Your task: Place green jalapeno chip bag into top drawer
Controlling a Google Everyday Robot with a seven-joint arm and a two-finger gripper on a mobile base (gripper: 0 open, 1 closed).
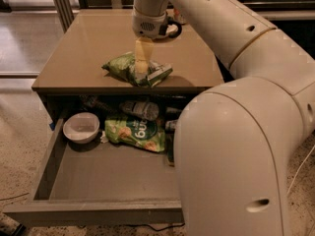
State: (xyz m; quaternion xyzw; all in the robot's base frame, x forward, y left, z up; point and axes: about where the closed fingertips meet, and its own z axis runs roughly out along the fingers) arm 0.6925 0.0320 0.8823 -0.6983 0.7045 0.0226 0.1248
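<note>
The arm (231,31) reaches forward, its wrist (148,19) turned down, the end effector (141,67) pointing straight downward.

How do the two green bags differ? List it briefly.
The green jalapeno chip bag lies crumpled on the tabletop, under the gripper; the larger green bag lies flatter inside the top drawer. The larger one shows big white lettering; the small one has a white-and-dark end panel. Both are green snack bags.
</note>
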